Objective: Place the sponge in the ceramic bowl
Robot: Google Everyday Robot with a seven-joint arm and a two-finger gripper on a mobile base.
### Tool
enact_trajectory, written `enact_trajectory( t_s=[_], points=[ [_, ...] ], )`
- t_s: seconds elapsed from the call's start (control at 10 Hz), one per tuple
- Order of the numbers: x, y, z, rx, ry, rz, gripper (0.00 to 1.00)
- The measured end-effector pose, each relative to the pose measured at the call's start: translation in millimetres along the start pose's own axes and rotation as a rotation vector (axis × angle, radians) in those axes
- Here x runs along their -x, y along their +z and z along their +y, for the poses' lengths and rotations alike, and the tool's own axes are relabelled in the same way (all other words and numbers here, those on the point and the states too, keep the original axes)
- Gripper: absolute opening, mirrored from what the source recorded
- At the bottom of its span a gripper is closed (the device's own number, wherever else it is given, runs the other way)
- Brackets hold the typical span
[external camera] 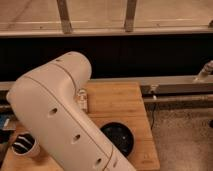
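View: camera view, the only one.
Arm (60, 120): sweeping across the left and middle, hiding much of the surface (117, 100).
Pincer: not showing anywhere, probably lying behind the arm's bulk. It is shut, but cannot tell whether it is gripping anything.
Bowl (121, 140): sitting upright on the surface towards the front right, with its left rim disappearing behind the arm. Showing only bare glossy black in the part that can be seen.
Sponge (5, 122): not showing, probably hidden behind the arm. Too well hidden to be sure.
Progress: no sponge appearing in the visible part of the bowl, so the placing is looking unfinished as far as can be judged. The hidden slice of bowl and the hidden pincer are leaving this unsettled. Getting the sponge across to the bowl is looking like what is left.
Count, bowl: one.
Count, sponge: none showing.
Count, cup (24, 145): one, pale with a dark striped inside, standing at the front left of the surface.
Count, pale thing (82, 98): one, small, sitting just beside the arm's edge on the surface. Cannot tell what it is.
Count, arm: one.
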Motion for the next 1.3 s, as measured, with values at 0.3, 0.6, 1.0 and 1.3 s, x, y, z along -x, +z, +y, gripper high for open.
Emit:
enact_trajectory(
  t_s=[0.3, 0.6, 1.0, 1.3],
  points=[
    [-41, -56, -52, -0.009, 0.073, -0.057, 0.0],
    [-115, -91, -76, -0.001, 0.17, -0.116, 0.0],
    [-193, -117, -83, -0.006, 0.299, -0.161, 0.0],
    [-202, -120, -82, -0.007, 0.314, -0.167, 0.0]
  ],
)
